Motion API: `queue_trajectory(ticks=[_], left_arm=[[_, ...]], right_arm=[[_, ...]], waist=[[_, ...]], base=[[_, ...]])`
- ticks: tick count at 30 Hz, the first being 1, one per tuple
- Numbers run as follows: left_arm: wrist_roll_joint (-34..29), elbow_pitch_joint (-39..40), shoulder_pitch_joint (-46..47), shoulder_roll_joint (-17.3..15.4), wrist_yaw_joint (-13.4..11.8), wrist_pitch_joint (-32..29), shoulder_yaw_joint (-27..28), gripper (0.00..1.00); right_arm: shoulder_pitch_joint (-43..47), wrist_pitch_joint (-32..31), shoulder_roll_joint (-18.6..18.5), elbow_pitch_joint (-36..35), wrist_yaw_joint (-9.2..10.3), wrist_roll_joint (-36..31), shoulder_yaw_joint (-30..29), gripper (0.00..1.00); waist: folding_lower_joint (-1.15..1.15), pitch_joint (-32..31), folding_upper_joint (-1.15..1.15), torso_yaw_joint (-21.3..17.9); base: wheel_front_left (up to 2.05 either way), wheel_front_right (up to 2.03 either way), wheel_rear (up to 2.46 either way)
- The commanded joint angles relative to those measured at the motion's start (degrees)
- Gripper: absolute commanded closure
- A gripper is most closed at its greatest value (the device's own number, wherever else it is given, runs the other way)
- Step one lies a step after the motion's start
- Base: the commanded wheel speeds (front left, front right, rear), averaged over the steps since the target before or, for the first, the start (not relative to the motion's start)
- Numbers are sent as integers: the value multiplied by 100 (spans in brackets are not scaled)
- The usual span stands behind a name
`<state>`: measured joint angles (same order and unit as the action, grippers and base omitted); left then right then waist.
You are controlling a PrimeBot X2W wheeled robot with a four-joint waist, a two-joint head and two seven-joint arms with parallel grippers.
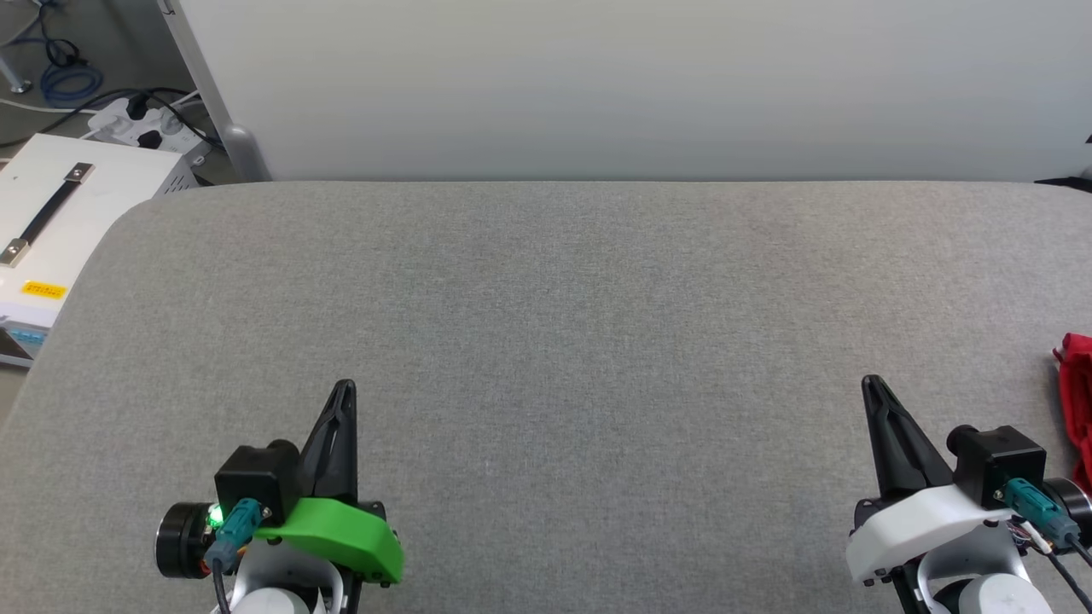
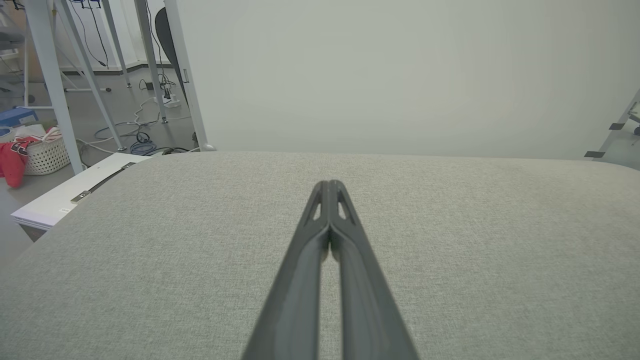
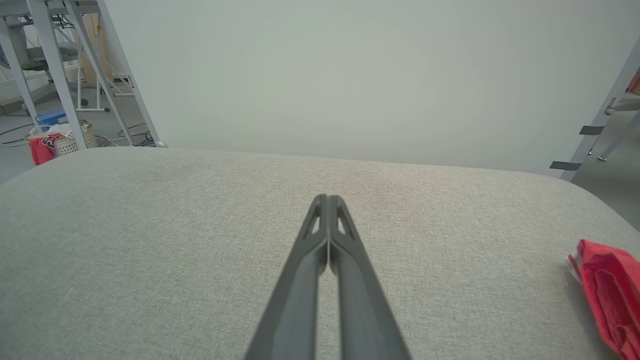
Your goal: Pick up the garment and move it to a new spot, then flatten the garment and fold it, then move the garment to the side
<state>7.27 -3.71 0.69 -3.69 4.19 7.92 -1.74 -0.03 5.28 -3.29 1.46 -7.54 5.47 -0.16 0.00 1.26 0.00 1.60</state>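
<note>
The red garment (image 1: 1077, 401) lies bunched at the far right edge of the grey padded table (image 1: 546, 341), mostly cut off by the head view's border. In the right wrist view the garment (image 3: 607, 295) sits at the lower right, with a sliver of white at its near edge. My right gripper (image 1: 869, 384) hovers low over the table to the left of the garment, its fingers pressed together and holding nothing; the right gripper (image 3: 328, 199) points at bare cloth. My left gripper (image 1: 345, 388) is at the lower left, also shut and holding nothing, and the left gripper (image 2: 329, 184) points across the table.
A pale wall panel (image 1: 631, 85) stands along the table's far edge. Left of the table sit a white case with a black handle (image 1: 51, 213), a power strip and cables (image 1: 145, 124). A white basket with red cloth (image 2: 35, 152) stands on the floor beyond metal frame legs.
</note>
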Motion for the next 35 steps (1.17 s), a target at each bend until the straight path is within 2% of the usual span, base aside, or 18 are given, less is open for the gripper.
queue_trajectory(ticks=[1, 35], left_arm=[[-82, 26, -34, 28, -59, -46, 15, 100], [-418, 206, -52, 55, -247, -435, 98, 100]], right_arm=[[1, -25, 11, -33, 3, -52, -1, 100], [2, -287, 27, -92, 4, -310, 8, 100]], waist=[[0, -3, 0, -4], [0, -67, 0, -85]], base=[[0, 0, 0], [0, 0, 0]])
